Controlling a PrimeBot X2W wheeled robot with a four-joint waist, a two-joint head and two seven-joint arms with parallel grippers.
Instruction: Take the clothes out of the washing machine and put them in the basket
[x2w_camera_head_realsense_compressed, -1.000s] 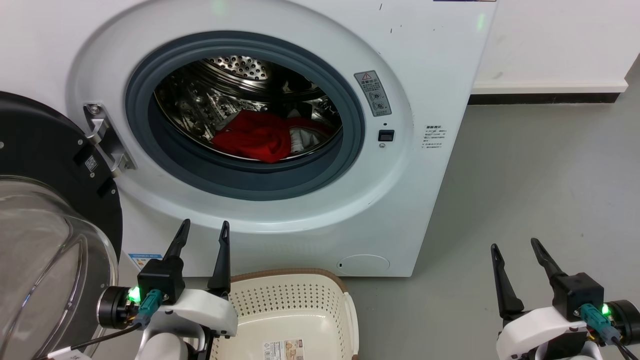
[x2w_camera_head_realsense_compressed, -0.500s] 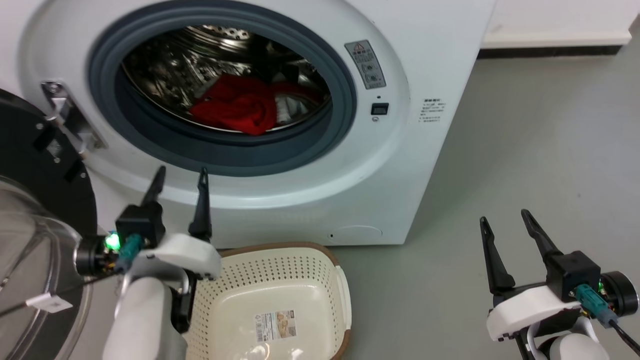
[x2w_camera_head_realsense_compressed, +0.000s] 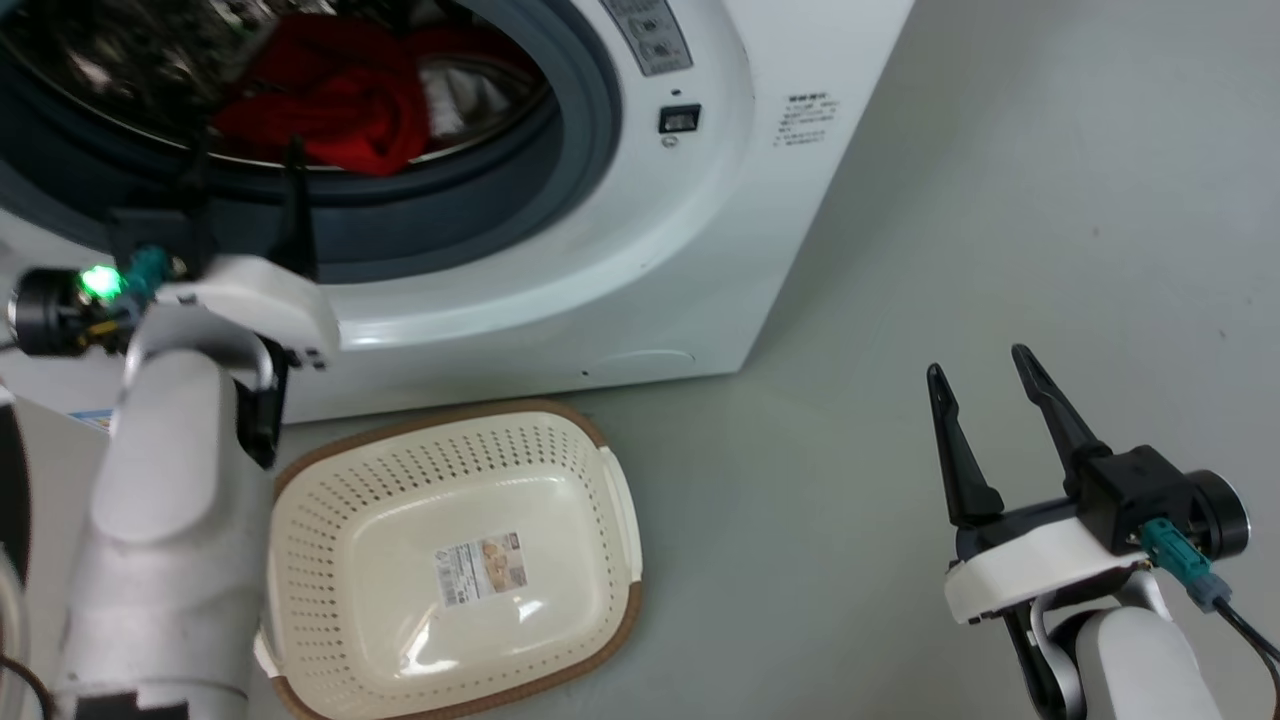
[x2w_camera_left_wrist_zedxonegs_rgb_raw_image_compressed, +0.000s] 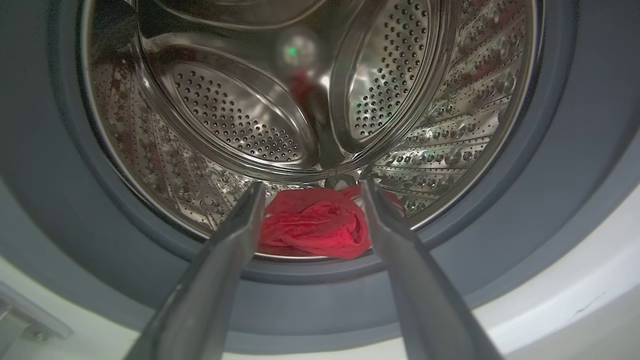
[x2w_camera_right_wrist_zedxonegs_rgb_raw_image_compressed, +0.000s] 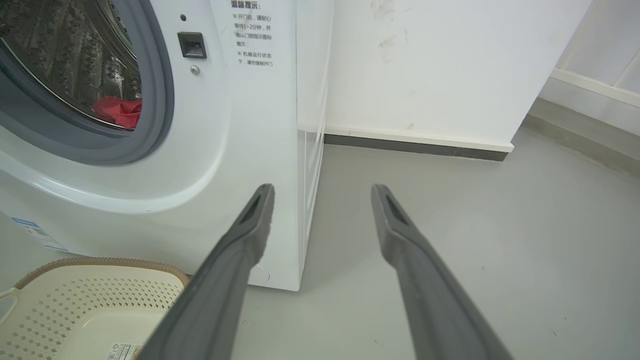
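The red clothes lie at the bottom of the steel drum of the white washing machine, a patch of white lining beside them; they also show as a red heap, the clothes and the clothes. My left gripper is open, fingers raised at the grey door ring, holding nothing; in its wrist view the left gripper frames the red heap. The cream basket sits on the floor below the door, a label on its bottom. My right gripper hangs open over bare floor at the right, the right gripper empty.
Grey floor spreads right of the washer. A white wall with dark skirting stands behind it. The basket rim lies close to the washer's front.
The head camera has tipped down and turned, so the washer slid up and left in view. My left gripper has moved from beside the basket to the drum opening. The clothes lie as before.
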